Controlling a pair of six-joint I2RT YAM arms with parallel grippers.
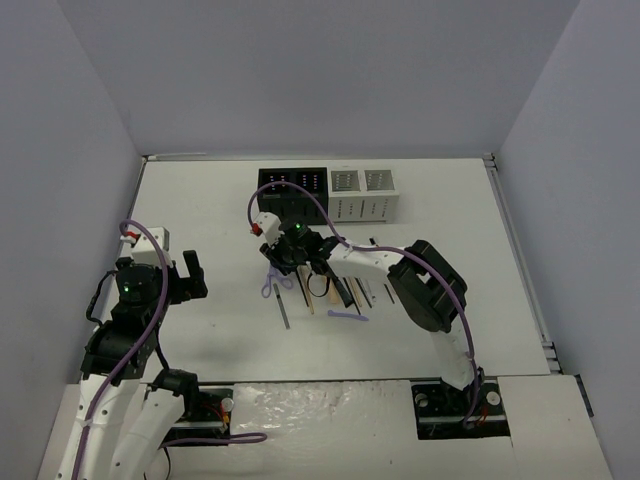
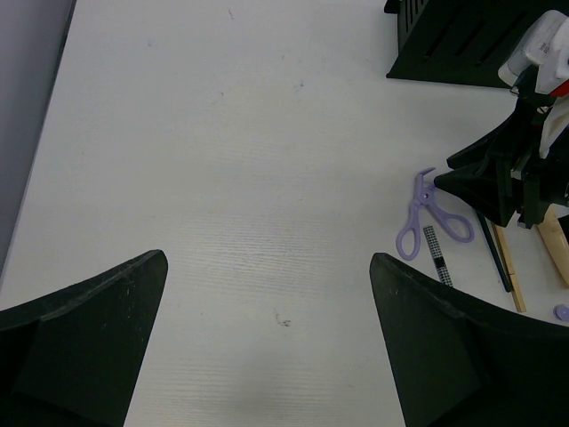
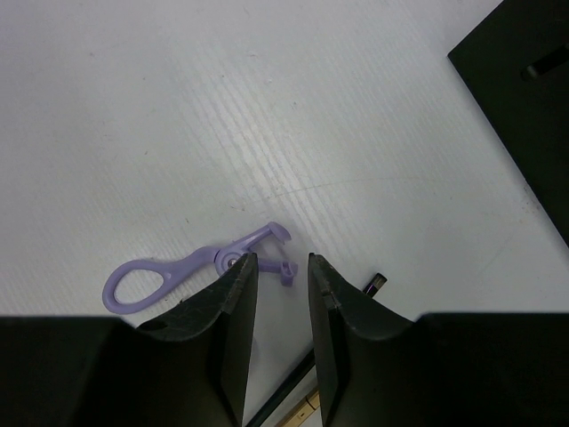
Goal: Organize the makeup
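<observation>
The left hand is hovering over bare white surface with its fingers spread wide and nothing between them. The right hand is reaching out to the middle of the surface, over the left end of the row of makeup.

The top camera is showing the whole layout. The black organizer and the white organizer are sitting side by side at the far edge. The slim sticks and pencils are lying in a loose row in front of them, and a lilac tool is lying at the near end of that row.

The left wrist camera is catching this from the side. The lilac scissors are lying flat just beside the right hand, with a patterned black pencil and tan wooden sticks next to them.

Only the right wrist camera is showing the fingers up close. They are standing a narrow gap apart, and a small lilac part of the scissors is sitting in that gap. One loop of the handle is lying out to the side. Whether the fingers are pressing on the scissors cannot be told.
</observation>
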